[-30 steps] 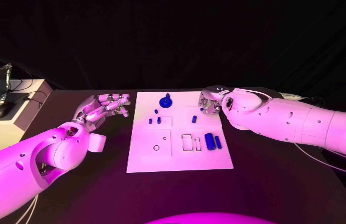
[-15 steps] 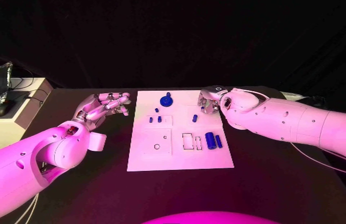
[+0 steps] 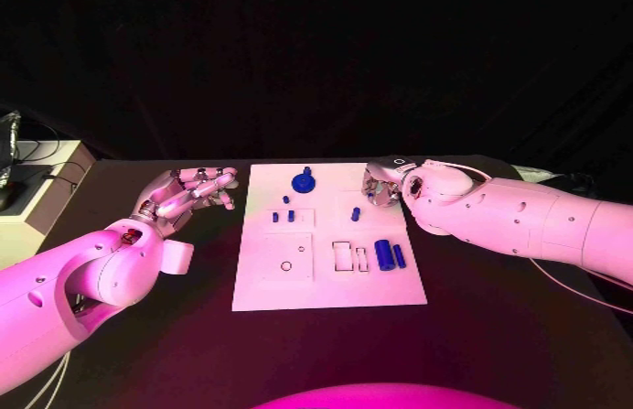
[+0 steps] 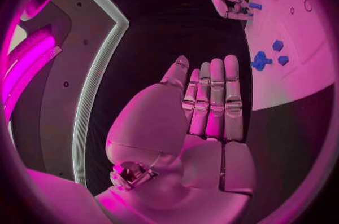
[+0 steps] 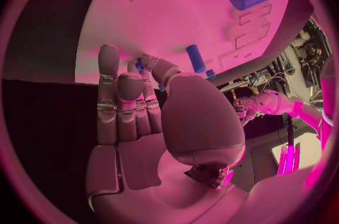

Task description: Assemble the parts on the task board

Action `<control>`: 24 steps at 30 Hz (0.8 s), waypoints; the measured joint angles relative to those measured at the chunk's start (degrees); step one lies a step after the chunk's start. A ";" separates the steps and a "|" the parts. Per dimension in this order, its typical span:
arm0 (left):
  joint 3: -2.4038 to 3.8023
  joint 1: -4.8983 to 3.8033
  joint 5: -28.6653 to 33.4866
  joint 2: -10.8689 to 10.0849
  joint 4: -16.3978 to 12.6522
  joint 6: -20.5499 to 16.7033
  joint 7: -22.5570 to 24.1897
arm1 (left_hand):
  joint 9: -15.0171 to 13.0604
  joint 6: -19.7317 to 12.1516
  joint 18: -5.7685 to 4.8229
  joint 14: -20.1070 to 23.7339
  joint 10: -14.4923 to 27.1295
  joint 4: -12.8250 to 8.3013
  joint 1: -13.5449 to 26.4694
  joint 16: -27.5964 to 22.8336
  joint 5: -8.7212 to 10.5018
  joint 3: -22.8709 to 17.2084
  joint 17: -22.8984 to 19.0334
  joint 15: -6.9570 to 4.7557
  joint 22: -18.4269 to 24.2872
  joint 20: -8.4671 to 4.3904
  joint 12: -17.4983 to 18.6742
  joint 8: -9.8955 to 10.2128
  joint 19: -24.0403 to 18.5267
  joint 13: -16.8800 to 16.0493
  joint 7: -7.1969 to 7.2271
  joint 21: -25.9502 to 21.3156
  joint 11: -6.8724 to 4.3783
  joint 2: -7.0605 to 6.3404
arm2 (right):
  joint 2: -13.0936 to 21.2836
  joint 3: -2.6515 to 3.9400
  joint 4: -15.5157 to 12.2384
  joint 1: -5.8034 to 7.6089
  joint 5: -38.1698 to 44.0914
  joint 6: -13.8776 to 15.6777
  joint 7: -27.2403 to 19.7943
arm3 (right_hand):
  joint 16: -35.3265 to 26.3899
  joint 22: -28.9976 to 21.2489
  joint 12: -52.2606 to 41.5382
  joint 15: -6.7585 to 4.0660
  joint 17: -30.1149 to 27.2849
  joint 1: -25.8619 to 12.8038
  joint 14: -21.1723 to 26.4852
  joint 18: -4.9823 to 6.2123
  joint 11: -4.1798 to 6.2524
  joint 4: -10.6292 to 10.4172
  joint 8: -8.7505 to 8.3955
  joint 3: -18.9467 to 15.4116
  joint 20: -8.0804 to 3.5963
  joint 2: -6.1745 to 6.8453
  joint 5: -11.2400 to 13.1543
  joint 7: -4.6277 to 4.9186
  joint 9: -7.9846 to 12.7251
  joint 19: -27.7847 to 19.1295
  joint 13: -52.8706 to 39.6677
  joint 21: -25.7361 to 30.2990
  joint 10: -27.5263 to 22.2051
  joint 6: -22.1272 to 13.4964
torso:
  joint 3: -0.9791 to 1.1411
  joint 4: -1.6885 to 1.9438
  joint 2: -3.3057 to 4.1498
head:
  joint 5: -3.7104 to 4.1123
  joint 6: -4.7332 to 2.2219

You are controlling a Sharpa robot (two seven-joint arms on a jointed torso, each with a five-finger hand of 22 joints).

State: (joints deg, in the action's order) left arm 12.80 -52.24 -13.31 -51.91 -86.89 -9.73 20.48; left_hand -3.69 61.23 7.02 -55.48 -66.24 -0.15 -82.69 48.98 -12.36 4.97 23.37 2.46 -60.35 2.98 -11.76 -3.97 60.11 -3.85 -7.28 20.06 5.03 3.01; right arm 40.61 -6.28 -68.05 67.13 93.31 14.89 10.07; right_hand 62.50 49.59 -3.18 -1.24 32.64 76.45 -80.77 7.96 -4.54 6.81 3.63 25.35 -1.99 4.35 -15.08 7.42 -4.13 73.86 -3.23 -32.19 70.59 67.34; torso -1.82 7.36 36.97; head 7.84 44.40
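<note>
Black table (image 3: 501, 336): task board (image 3: 330, 290) touches right hand (image 3: 385, 186).

I saw a black table (image 3: 330, 336) with pink light falling on it. Behind the table hung a dark curtain (image 3: 316, 61), all black. Beside the table, at its far left corner, stood a pale cabinet (image 3: 39, 185) with dark cables (image 3: 20, 166) on top.
</note>
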 measured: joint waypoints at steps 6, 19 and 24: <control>0.00 0.00 -0.28 -0.04 0.02 -0.03 -0.09 | 0.00 0.00 0.00 0.00 0.00 -0.18 -0.28 0.00 0.00 -0.18 0.06 0.00 -0.12 -0.21 0.00 0.00 0.21 0.00 0.00 0.00 0.00 0.27 | 0.05 0.02 -0.12 0.00 0.13 -0.06 0.00 | 0.00 1.76 0.00 -0.27 0.12 0.02 -0.02 -0.02 -0.18 1.51 0.00 0.28 -0.08 -0.30 -0.35 -0.24 0.00 -0.08 0.00 0.00 0.18 0.89 | -0.02 0.01 0.02 | 0.02 0.06; 0.01 0.00 -0.67 -0.08 0.27 -0.06 -0.17 | 0.00 0.00 0.00 0.00 0.00 -0.33 -0.52 0.00 0.00 -0.33 0.14 0.00 -0.40 -0.21 0.00 0.00 0.21 0.01 0.00 0.00 0.00 0.52 | 1.11 -0.25 -1.82 -0.58 1.00 5.13 0.54 | 0.63 5.90 0.21 -0.50 0.88 0.09 -0.10 -0.10 -0.23 2.71 0.00 4.31 -0.28 -0.82 6.24 -0.48 -0.25 -0.30 0.00 -0.26 0.22 1.68 | 0.00 0.01 0.07 | -0.11 0.16; 0.01 0.00 -0.72 -0.09 0.36 -0.08 -0.19 | 0.00 0.00 0.00 0.00 0.00 -0.33 -0.53 0.00 0.00 -0.33 0.25 0.00 -0.62 -0.21 0.00 0.00 0.20 0.01 0.00 0.00 0.00 0.52 | 2.27 0.17 -3.52 -0.59 1.06 8.21 0.61 | 0.63 7.09 0.21 -0.50 0.90 0.09 -0.10 -0.11 -0.23 2.53 0.00 4.50 -0.39 -0.82 6.47 -0.50 -0.29 -0.19 0.00 0.20 0.22 1.70 | -0.01 0.02 0.07 | -0.24 0.20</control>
State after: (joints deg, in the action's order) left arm 12.82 -52.24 -14.03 -52.00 -86.53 -9.81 20.29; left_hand -3.69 61.23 7.02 -55.48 -66.24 -0.48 -83.22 48.98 -12.36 4.64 23.63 2.46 -60.97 2.77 -11.76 -3.97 60.32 -3.84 -7.28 20.06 5.03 3.53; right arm 42.88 -6.11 -71.56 66.53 94.37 23.10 10.68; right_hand 63.13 56.68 -2.97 -1.74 33.54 76.54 -80.87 7.85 -4.76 9.33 3.63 29.85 -2.38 3.53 -8.61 6.92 -4.42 73.67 -3.23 -31.99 70.81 69.04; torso -1.83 7.37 37.04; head 7.60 44.60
